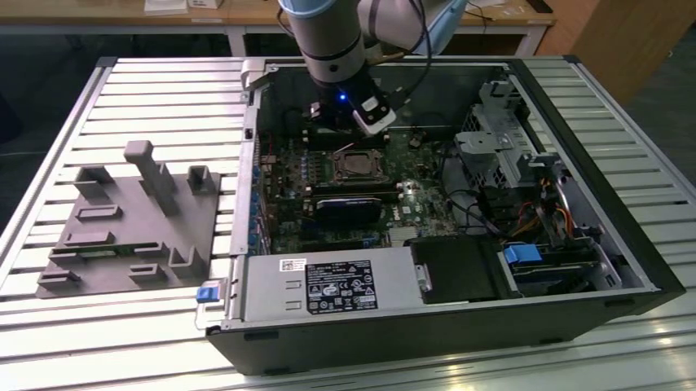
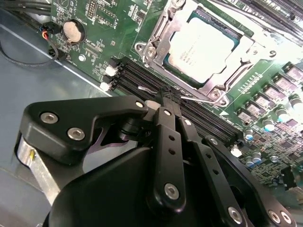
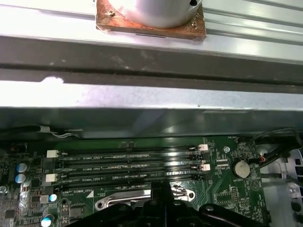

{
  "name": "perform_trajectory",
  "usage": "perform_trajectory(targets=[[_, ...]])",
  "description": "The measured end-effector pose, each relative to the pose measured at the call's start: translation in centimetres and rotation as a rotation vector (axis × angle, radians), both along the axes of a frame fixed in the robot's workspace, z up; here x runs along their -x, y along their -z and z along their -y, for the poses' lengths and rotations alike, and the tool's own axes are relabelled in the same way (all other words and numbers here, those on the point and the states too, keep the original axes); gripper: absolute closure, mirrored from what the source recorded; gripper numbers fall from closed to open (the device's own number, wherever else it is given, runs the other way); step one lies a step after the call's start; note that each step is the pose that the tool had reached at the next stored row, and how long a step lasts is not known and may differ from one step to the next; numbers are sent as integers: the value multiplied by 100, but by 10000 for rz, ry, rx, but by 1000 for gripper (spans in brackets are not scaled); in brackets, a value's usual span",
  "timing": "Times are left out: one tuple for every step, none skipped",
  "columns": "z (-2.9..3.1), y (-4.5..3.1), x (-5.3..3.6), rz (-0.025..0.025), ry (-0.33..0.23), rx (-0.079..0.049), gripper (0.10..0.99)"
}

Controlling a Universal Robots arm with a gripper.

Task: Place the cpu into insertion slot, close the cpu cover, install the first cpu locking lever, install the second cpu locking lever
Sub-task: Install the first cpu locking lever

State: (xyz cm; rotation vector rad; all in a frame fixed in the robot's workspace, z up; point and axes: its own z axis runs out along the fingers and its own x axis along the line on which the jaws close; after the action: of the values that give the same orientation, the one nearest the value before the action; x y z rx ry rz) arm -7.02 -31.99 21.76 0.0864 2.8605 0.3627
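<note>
Apparently gripper (image 2: 165,98) jaws tight on locking lever (image 2: 196,98), lengthwise alongside memory slots (image 2: 130,75).

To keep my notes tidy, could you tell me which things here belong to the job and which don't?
Job: cpu, cpu cover, locking lever, gripper.
Idle: memory slots, coin battery, grey fixture tray, power supply.

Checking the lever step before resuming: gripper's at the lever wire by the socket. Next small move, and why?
Probably ease the locking lever down and sideways to latch it. The gripper is shut on its wire, the cpu sits seated, the cpu cover lies flat over its edges, and the wire looks not yet hooked.
</note>
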Motion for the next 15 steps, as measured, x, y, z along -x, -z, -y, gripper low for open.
perform_trajectory(targets=[[-5,1,0,0,9,1,984],[-8,1,0,0,9,1,984],[-9,2,0,11,8,1,984],[-9,4,0,53,9,5,984],[-10,7,0,115,9,15,984],[-10,12,0,179,8,21,984],[-10,17,0,250,7,23,984],[-11,23,0,323,7,25,984],[-10,30,0,391,8,24,984],[-10,37,0,423,10,25,984],[-11,43,0,426,32,26,984],[-12,47,0,425,121,29,984],[-12,52,0,426,268,33,984],[-12,56,0,425,431,35,984],[-12,61,0,425,585,37,984]])
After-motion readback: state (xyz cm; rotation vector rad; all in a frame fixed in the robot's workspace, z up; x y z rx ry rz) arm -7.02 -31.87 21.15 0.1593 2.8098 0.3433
